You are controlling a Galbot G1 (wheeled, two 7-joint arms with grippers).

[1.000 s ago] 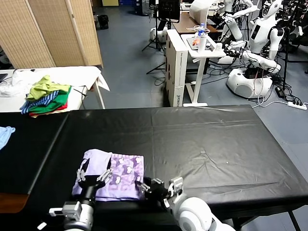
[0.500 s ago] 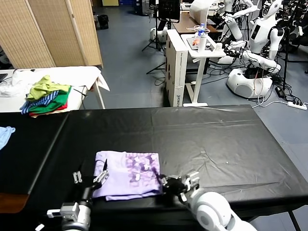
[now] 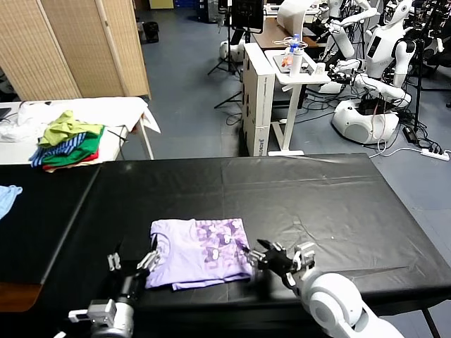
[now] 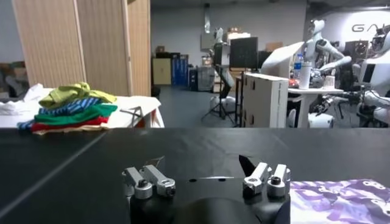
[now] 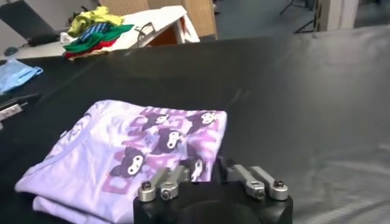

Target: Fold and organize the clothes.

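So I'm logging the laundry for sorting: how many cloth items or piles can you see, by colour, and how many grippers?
Lavender T-shirt, folded on the black table: 1
Green, striped and red heap on the white table: 1
Light blue cloth: 1
Grippers: 2, left gripper, right gripper
Total: 5
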